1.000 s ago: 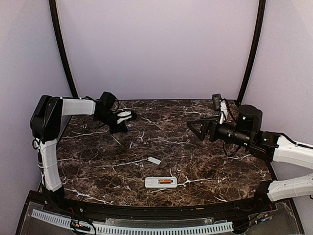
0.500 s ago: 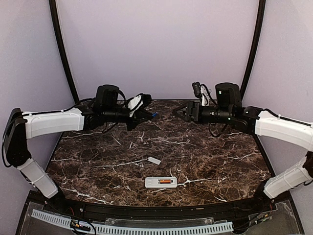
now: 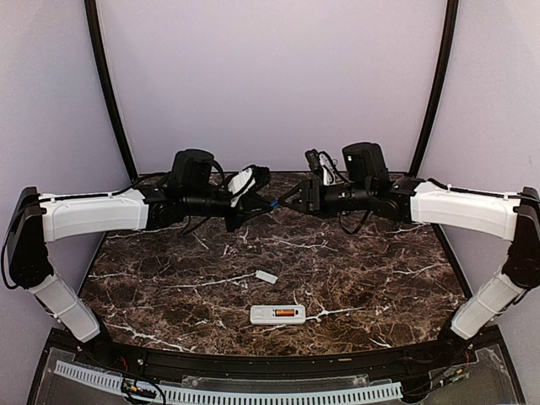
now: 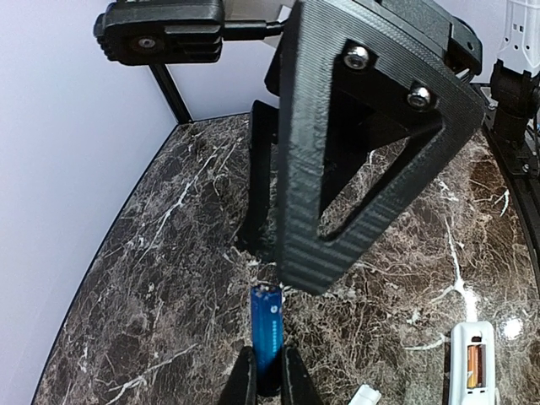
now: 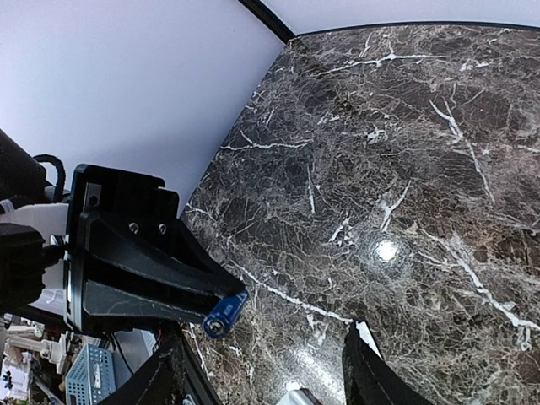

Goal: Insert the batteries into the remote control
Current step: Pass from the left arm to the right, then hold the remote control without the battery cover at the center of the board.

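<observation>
My left gripper [image 3: 258,201] is shut on the bluish battery [image 3: 269,202] and holds it high above the back of the table, its free end pointing right. In the left wrist view the battery [image 4: 267,325] sticks out from between the pads [image 4: 242,375]. My right gripper [image 3: 291,197] is open and faces it, with its fingertips just short of the battery's end. In the right wrist view the battery [image 5: 224,313] lies near the left finger [image 5: 169,371]. The white remote control [image 3: 278,315] lies back up near the front edge, with the orange-red battery [image 3: 288,314] in its open compartment.
A small white cover piece [image 3: 267,277] lies on the marble table [image 3: 380,278] just behind the remote. It also shows in the left wrist view [image 4: 365,395]. Purple walls and two black curved poles [image 3: 110,93] enclose the back and sides.
Both arms have swung inward, the left one also up. The left gripper carried the blue battery to the right and the right gripper came left, so the gap between them has almost closed.
</observation>
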Tool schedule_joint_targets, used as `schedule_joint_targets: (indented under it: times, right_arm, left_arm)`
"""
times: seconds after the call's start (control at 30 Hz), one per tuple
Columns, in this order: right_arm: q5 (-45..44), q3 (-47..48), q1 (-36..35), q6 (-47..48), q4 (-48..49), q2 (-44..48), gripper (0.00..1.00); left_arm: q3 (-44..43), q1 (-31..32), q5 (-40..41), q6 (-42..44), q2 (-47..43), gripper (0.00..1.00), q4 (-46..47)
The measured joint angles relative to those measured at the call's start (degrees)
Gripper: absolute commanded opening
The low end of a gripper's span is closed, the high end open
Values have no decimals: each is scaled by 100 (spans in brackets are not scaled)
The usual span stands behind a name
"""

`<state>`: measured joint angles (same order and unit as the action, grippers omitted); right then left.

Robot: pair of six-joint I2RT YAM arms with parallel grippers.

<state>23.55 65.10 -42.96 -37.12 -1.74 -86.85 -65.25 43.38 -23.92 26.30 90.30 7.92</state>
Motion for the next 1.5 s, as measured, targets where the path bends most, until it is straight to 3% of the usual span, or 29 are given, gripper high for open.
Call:
schedule_joint_targets:
  times: [0.47,0.67,0.73,0.8,0.83,0.87,0.93,1.1,1.3,1.5]
  right_arm:
    - [-9,385,-195,-94,61,-450,12]
    - [-48,391,-205,-107,98,-450,0]
    - [-55,391,-205,-105,101,-450,0]
    - [-66,391,-205,-105,83,-450,0]
    - [-66,389,-205,-107,63,-450,0]
    - [-70,382,-205,-109,33,-450,0]
    - [-87,302,-205,-120,13,-407,0]
    - [-127,-297,-205,-282,-2,-37,0]
    - [-175,-1742,-302,-870,323,404,0]
    - [-442,-2345,-1064,-1451,496,402,0]
  left_arm:
    - [-85,68,96,48,35,0,-197]
    - [-125,68,109,94,76,0,-236]
    - [-136,68,116,114,81,1,-251]
    - [-138,68,122,114,81,22,-269]
    - [-144,74,122,120,81,42,-302]
    - [-168,81,118,122,83,55,-380]
    - [-234,92,87,103,87,68,-573]
    - [-275,201,-153,103,66,73,-1434]
    - [632,1261,-164,155,-415,74,-1926]
    - [1255,1434,24,203,-323,75,-1998]
